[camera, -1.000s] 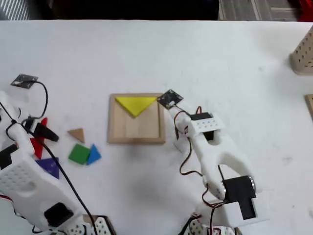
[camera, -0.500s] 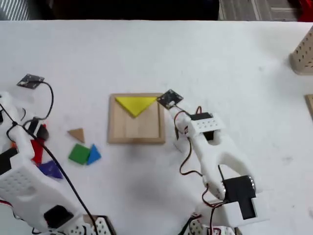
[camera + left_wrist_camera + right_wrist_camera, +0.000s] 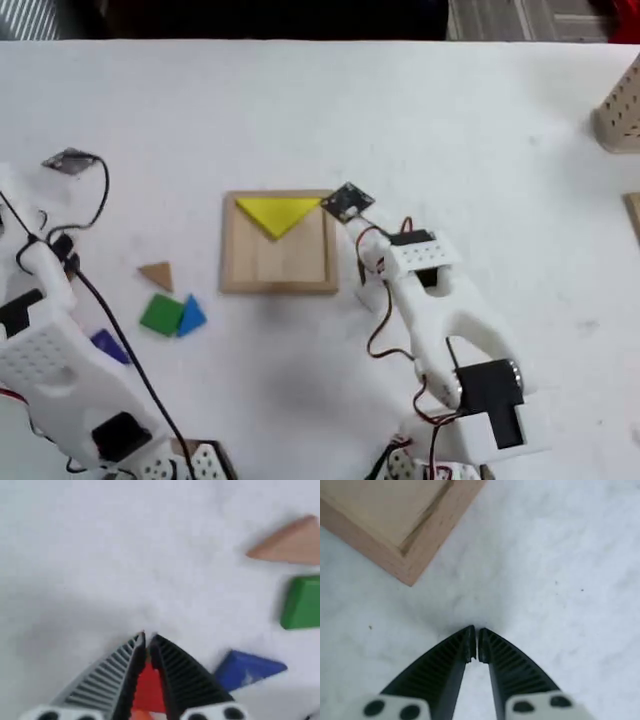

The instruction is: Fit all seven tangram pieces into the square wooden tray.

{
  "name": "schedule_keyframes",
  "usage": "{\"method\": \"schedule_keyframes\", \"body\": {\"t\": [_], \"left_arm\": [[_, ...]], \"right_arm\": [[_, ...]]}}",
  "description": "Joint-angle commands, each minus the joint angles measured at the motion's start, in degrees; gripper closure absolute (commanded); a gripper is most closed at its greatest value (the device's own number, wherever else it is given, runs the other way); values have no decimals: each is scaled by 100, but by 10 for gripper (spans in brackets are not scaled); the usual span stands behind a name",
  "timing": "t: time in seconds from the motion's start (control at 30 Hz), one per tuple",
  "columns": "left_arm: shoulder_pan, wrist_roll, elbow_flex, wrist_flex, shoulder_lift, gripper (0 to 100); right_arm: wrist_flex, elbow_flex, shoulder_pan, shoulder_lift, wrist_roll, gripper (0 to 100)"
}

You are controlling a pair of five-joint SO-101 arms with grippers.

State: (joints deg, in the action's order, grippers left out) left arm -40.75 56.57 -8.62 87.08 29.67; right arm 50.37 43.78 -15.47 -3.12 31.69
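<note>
Tangram pieces are spread over the white worktop [image 3: 450,120], and one of them is in the square wooden tray [image 3: 278,284]. A yellow triangle [image 3: 275,213] lies flat inside the tray, its long edge along the tray's far rim and its tip pointing to the tray's middle. The rest of the tray floor is bare wood.

To the left of the tray, apart from it, lies a tan triangle [image 3: 157,274]. A little nearer to the tray on the same side sit a green square [image 3: 161,314] and a blue piece [image 3: 192,315], touching each other. A purple piece [image 3: 108,346] lies farther from the tray, beside the left arm [image 3: 55,350].

The left claw [image 3: 147,640] is well apart from the tray and closed with nothing in it; a red piece [image 3: 149,690] on the worktop shows between its two ribbed fingers.

The right claw [image 3: 474,645] is closed with nothing in it, tips pressed together, pointing down at the worktop just off a corner of the tray.
</note>
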Motion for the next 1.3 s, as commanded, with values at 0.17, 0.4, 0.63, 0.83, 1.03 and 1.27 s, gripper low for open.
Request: {"method": "schedule_keyframes", "body": {"t": [0.17,0.4,0.63,0.83,1.03,1.27], "left_arm": [[-558,2101,-1073,1495,-171,928],[-1130,2963,-88,1495,-1209,920],[-1622,3147,1679,949,-2431,921],[-1780,2057,3095,-1301,-3064,921],[-1745,44,4132,-3815,-2844,916],[-1833,607,4369,-3569,-2703,638]], "right_arm": [[75,9,-127,-127,88,980],[75,9,-127,-127,88,980],[75,9,-127,-127,88,980],[84,9,-127,-127,88,980],[84,18,-127,-127,88,980],[84,18,-127,-127,88,980]]}}
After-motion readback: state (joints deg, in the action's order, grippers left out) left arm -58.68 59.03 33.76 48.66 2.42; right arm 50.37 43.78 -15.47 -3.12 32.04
